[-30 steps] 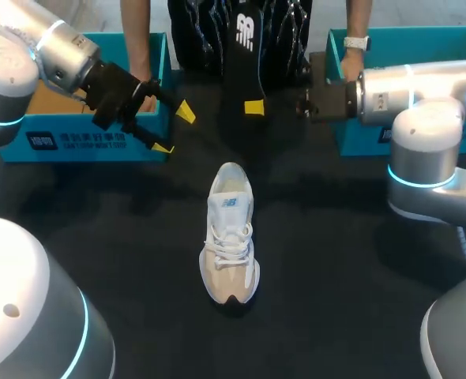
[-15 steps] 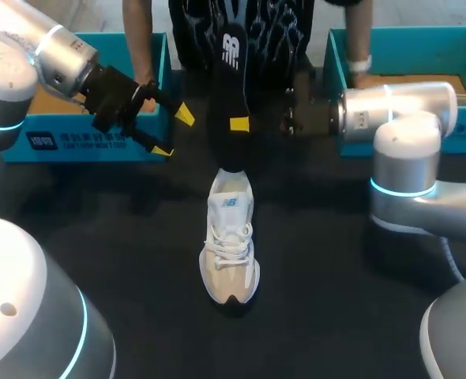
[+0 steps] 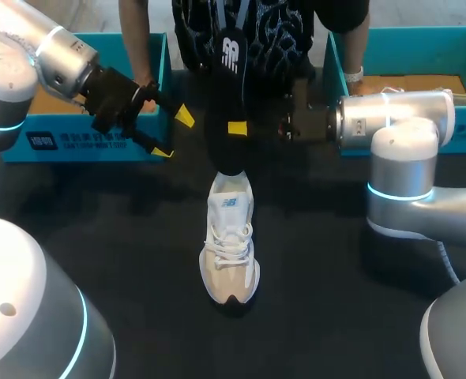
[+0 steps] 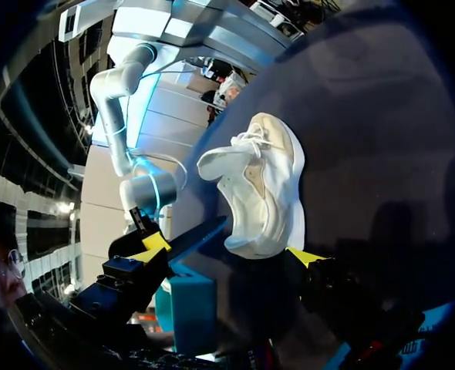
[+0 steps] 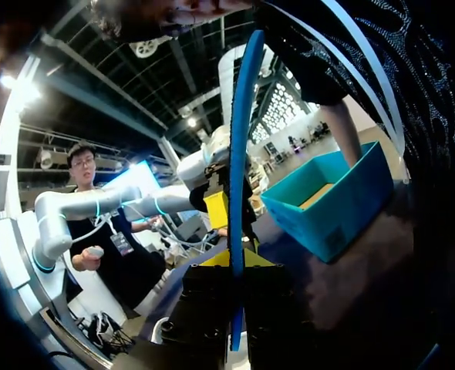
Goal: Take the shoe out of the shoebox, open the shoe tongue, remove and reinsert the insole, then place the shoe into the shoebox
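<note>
Over black table [image 3: 312, 300], swings insole [image 3: 230, 79] down to collar of shoe [image 3: 230, 237] with right gripper [image 3: 237, 128] clamped on it, keeps left gripper [image 3: 173, 133] spread, readies reinsertion

The left arm [image 3: 28, 55] and right arm [image 3: 407, 126] are built of rounded silver-grey shells, each joint ringed by a thin glowing cyan band [image 3: 397, 195]. Black wrist blocks carry the left hand [image 3: 172, 133] and right hand [image 3: 239, 128], whose slim black fingers end in bright yellow tips.
</note>
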`<action>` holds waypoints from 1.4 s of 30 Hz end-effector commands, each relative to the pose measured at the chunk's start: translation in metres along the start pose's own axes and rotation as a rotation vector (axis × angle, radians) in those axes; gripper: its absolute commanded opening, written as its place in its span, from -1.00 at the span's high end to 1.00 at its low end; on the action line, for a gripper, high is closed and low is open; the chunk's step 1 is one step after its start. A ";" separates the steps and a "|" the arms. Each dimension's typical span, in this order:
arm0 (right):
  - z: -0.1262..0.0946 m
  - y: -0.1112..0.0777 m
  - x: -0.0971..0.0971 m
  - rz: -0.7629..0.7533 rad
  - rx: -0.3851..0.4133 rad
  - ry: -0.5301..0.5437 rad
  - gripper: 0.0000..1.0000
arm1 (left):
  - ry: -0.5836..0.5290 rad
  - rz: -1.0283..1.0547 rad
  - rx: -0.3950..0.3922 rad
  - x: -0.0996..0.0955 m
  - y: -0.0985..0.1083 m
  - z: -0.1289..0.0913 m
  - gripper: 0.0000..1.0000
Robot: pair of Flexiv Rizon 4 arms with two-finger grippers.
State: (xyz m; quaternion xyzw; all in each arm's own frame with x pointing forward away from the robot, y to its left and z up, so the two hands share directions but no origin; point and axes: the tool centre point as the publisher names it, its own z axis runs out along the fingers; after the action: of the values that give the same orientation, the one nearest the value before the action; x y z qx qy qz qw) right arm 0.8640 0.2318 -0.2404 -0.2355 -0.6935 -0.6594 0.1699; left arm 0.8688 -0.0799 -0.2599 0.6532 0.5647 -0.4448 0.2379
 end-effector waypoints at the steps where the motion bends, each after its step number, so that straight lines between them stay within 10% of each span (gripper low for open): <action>1: 0.006 -0.006 -0.003 -0.016 0.015 0.011 1.00 | 0.002 0.003 -0.003 0.000 -0.001 0.001 -1.00; 42: 0.002 -0.066 -0.014 -0.024 0.080 -0.043 1.00 | -0.035 -0.036 -0.043 0.002 0.008 0.012 -1.00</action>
State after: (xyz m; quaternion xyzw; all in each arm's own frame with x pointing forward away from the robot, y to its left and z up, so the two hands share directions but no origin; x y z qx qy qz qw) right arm 0.8400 0.2285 -0.3019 -0.2325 -0.7247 -0.6292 0.1577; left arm 0.8680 -0.0864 -0.2672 0.6276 0.5839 -0.4467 0.2562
